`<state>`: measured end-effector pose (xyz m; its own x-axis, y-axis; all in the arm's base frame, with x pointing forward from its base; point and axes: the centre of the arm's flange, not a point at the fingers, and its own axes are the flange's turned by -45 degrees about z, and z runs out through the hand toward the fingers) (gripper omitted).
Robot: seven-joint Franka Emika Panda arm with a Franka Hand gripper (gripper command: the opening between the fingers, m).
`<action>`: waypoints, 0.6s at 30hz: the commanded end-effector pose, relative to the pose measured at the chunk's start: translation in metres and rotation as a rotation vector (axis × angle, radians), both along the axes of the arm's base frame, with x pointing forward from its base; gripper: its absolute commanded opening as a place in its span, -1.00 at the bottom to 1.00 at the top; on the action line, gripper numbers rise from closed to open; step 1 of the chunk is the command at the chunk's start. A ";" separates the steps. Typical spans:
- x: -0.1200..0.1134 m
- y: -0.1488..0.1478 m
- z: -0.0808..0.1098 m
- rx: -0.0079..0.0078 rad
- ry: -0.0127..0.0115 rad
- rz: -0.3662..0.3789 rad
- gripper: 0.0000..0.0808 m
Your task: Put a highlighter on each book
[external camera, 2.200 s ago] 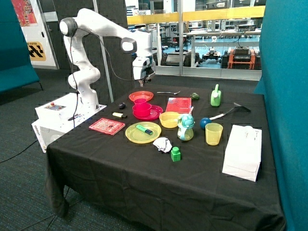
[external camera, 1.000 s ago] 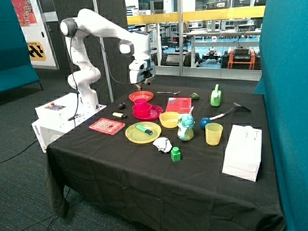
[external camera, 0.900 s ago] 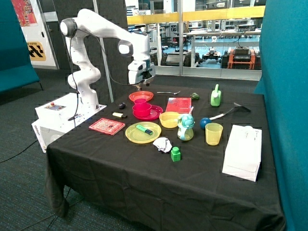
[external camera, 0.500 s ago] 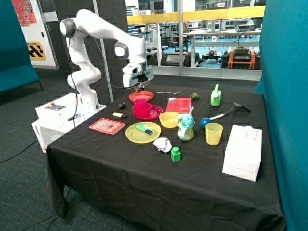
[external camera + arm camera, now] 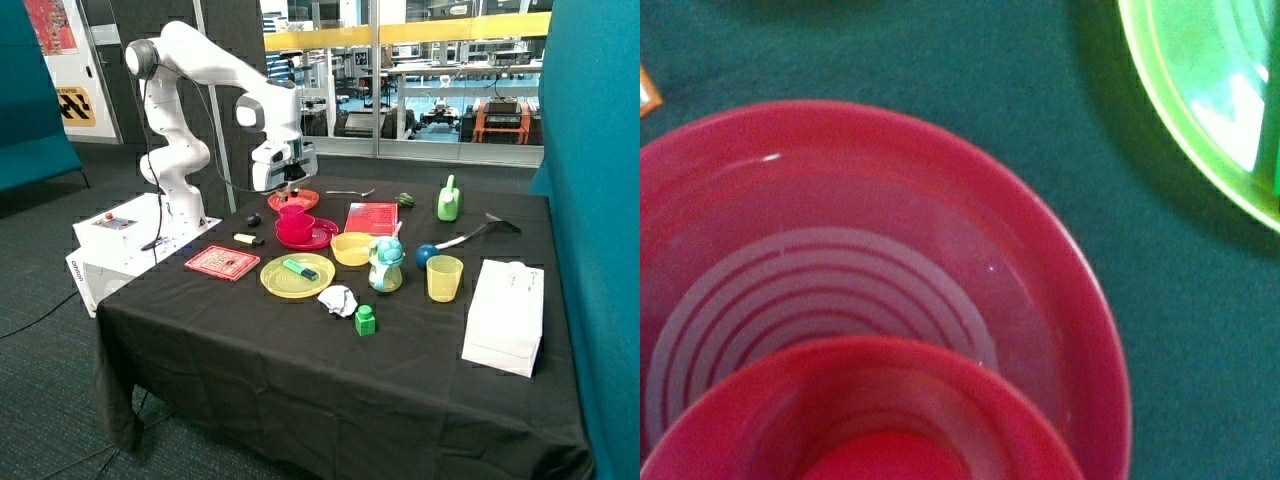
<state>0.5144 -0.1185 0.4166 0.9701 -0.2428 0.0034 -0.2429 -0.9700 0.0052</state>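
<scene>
The pincer (image 5: pixel 289 186) hangs low over the pink cup (image 5: pixel 295 222) and pink plate (image 5: pixel 318 238), between them and the orange plate (image 5: pixel 293 199) behind; it is partly open, its fingers showing in the outside view. The wrist view looks straight down into the cup (image 5: pixel 865 415) sitting on the ringed plate (image 5: pixel 1060 270), with dark cloth beyond the plate's rim and the edge of the yellow plate (image 5: pixel 1170 95) close by.

One book (image 5: pixel 222 262) lies flat near the counter (image 5: pixel 250 360) edge on the arm's base side, nothing on it. The other book (image 5: pixel 371 217) lies beyond the yellow bowl (image 5: pixel 352 248), also bare. A yellow highlighter (image 5: pixel 248 239) rests on the cloth between the first book and the pink plate, apart from both. A green highlighter (image 5: pixel 300 269) lies in the yellow plate (image 5: pixel 275 282).

The middle of the counter is crowded with dishes set close together. Open cloth runs along the front edge, and a white bag (image 5: pixel 505 315) lies near the right edge.
</scene>
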 end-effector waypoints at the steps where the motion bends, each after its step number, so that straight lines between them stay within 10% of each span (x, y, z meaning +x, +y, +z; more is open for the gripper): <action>1: 0.013 -0.013 -0.016 0.0059 0.0020 -0.002 -0.17; 18: 0.032 -0.059 -0.033 0.0059 0.0018 -0.073 -0.18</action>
<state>0.5358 -0.1553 0.3951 0.9591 -0.2830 0.0027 -0.2831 -0.9591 0.0016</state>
